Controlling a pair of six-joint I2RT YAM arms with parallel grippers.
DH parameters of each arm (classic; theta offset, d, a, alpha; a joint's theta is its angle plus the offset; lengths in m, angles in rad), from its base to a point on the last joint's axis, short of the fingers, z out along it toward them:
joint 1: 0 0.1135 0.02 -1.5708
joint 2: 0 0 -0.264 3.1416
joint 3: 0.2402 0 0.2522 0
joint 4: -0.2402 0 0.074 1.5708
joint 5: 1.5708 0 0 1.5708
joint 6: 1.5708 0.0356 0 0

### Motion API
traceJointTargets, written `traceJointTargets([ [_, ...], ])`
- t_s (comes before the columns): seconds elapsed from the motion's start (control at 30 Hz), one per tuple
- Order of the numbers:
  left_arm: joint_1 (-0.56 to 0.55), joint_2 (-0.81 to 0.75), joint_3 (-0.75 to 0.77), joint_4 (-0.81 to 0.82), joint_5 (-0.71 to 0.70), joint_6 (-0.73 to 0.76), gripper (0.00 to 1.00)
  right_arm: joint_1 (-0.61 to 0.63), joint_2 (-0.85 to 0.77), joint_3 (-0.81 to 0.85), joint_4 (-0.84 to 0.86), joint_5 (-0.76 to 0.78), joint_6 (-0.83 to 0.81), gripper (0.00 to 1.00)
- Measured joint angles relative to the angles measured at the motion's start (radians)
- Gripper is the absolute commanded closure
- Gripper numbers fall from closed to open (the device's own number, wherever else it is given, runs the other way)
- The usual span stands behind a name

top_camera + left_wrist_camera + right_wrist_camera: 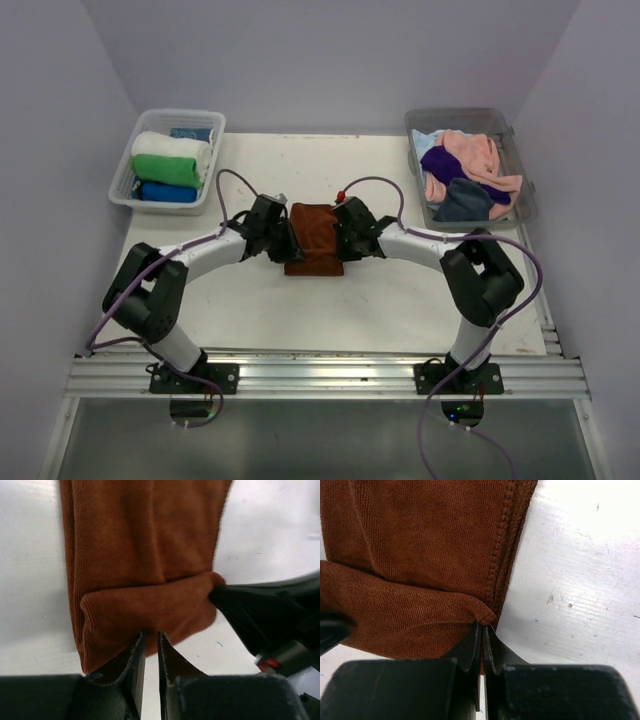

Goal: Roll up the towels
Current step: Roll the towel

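Roll start | towel [313,238] mid tabletop [300,310], end folded over | right gripper [483,626] pinching fold corner to turn it | left gripper [148,636] fingers nearly together (grip unclear)

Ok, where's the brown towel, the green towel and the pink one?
brown towel [313,238]: top view, middle of the cloth.
green towel [165,168]: top view, middle of the roll.
pink towel [472,155]: top view, its upper fold.
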Motion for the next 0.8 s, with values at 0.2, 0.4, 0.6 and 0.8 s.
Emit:
traceJointTargets([
  [0.2,0.003,0.139,-0.003,0.064,0.041,-0.011,0.85,-0.005,-0.057,-0.011,-0.011,-0.025,-0.003,0.69],
  [0.4,0.003,0.146,0.018,0.055,0.044,-0.01,0.86,-0.005,-0.2,-0.02,-0.022,-0.043,-0.009,0.75],
  [0.6,0.003,0.156,0.032,0.047,0.043,-0.01,0.86,0.004,-0.159,-0.01,0.001,-0.063,-0.017,0.8],
  [0.8,0.003,0.156,0.039,0.032,0.039,-0.01,0.86,0.008,-0.011,0.028,0.013,-0.061,-0.056,0.82],
])
